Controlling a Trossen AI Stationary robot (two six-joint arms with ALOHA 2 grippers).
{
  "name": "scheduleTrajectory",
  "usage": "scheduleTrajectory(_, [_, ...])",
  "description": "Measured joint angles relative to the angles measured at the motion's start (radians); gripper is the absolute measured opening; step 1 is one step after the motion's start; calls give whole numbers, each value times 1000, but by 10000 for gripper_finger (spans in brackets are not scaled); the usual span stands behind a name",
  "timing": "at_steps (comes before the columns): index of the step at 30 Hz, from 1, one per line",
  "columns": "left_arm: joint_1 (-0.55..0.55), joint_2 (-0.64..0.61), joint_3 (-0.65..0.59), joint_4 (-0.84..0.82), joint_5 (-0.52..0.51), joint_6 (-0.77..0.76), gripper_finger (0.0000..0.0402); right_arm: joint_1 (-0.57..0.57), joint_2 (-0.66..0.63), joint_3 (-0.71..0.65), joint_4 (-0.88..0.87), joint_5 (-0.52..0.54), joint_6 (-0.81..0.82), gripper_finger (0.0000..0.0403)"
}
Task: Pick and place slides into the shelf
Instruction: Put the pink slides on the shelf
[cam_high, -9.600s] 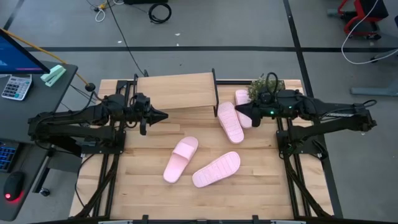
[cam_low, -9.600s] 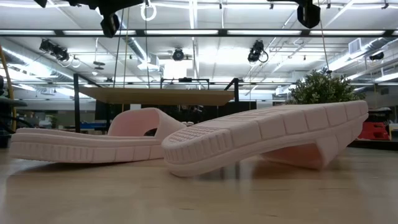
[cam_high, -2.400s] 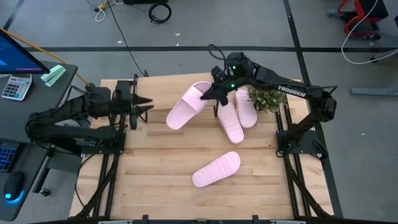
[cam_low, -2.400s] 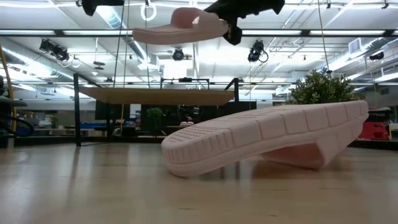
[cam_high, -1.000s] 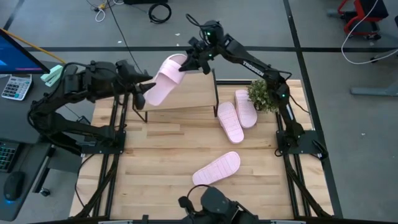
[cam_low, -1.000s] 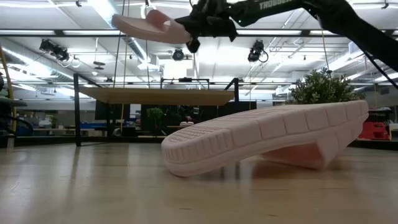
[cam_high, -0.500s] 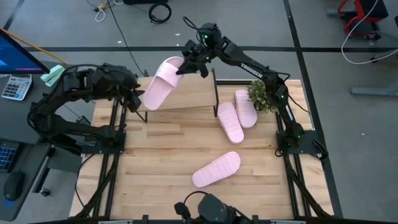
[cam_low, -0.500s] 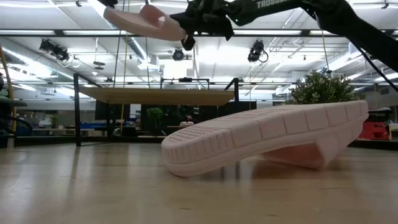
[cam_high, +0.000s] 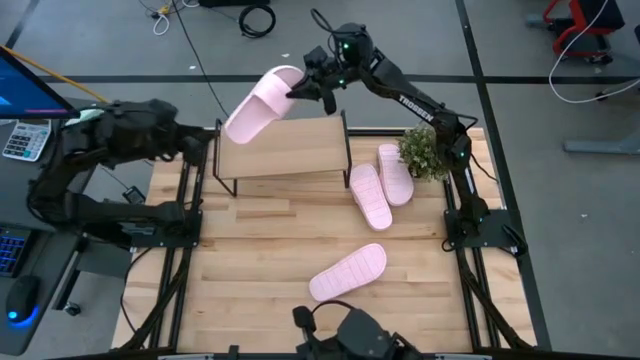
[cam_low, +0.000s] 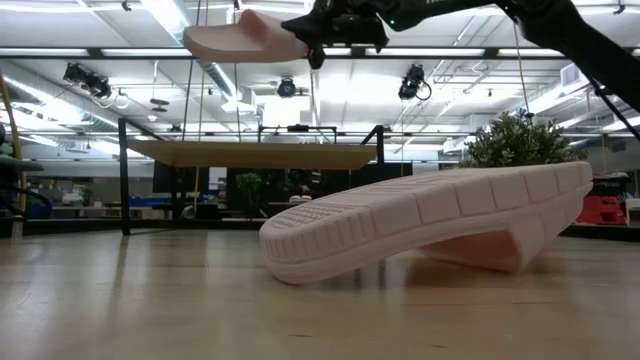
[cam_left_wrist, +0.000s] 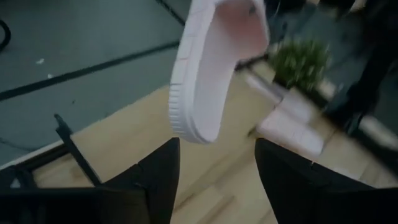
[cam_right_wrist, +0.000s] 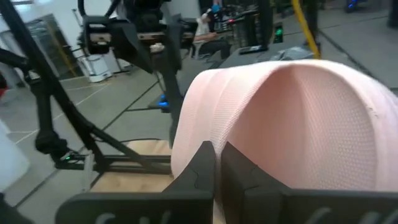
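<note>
While the right end effector (cam_high: 303, 88) is carrying a clamped slide (cam_high: 258, 103) above the shelf (cam_high: 283, 146), handing it to the left one is coming next; the left end effector (cam_left_wrist: 214, 180), fingers apart, is pointed toward the slide from the left.

A grey floor (cam_high: 420, 40) crossed by dark lines is seen around the wooden counter (cam_high: 260, 250). Black cables (cam_high: 255, 18) are coiled on it at the far side, and a red-framed object (cam_high: 585, 25) stands at the far right corner. A dark desk (cam_high: 60, 140) with a monitor (cam_high: 25, 85) and a calculator (cam_high: 25, 138) is placed at the left. In the low view, a ceiling (cam_low: 480, 50) lined with long strip lights (cam_low: 170, 25) is shown, with pipes and hanging fixtures (cam_low: 412, 85) beneath it.
</note>
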Motion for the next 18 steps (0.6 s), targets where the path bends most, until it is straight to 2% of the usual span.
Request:
scheduleTrajectory(5, [0, -80, -64, 82, -73, -114, 231, -8, -4, 0, 61, -1, 26, 7])
scheduleTrajectory(9, [0, -138, -189, 249, -129, -232, 249, -7, -7, 0, 117, -1, 61, 7])
scheduleTrajectory(14, [0, -193, -379, 544, -131, -307, 273, -3, -7, 0, 157, 26, 104, 7])
scheduleTrajectory(18, [0, -212, -474, 621, -128, -314, 284, -1, -7, 0, 164, 28, 115, 7])
